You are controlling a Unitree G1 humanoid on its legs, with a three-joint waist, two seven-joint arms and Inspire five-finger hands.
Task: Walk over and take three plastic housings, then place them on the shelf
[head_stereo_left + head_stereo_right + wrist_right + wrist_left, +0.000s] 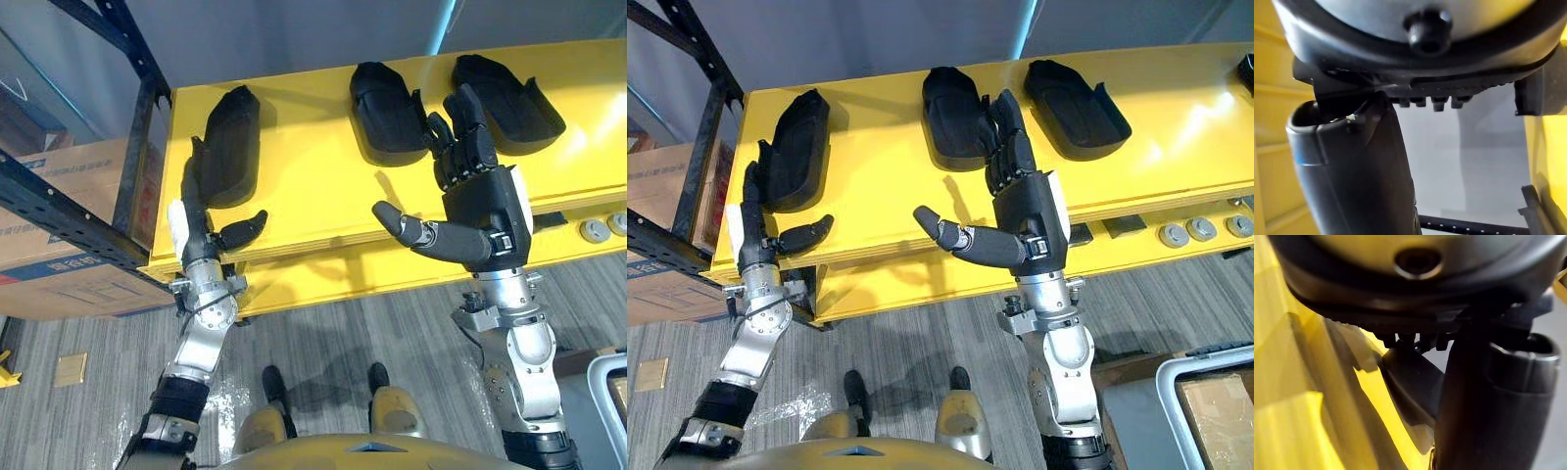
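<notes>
We see three black plastic housings lying in a row on a yellow desk [313, 191]. The left housing [235, 142] lies just beyond the left hand [201, 240], and its near end runs alongside the fingertips. The middle housing [384, 108] lies just past the fingertips of the right hand [485, 201], slightly toward its thumb side. The right housing [509, 98] lies just beyond that hand on the side away from the thumb. Both housings are apart from it.

The left hand reaches up from below the desk's front edge. Its fingers are straight and close together, pointing away from the robot, and the thumb is spread wide toward the right hand. It grasps nothing. The right hand is raised over the front of the desk with the palm side down. Its fingers are straight and slightly fanned, the thumb juts out toward the left hand, and it holds nothing.

We cannot tell whether the left fingers touch the left housing or only lie beside it. In the left wrist view, yellow desk surface and a dark shape show past the hand's bulk, too blurred to read. Beyond the left hand's outer side, a dark metal shelf [59, 220] is cut off by the frame, with a cardboard box [69, 176] on it.
</notes>
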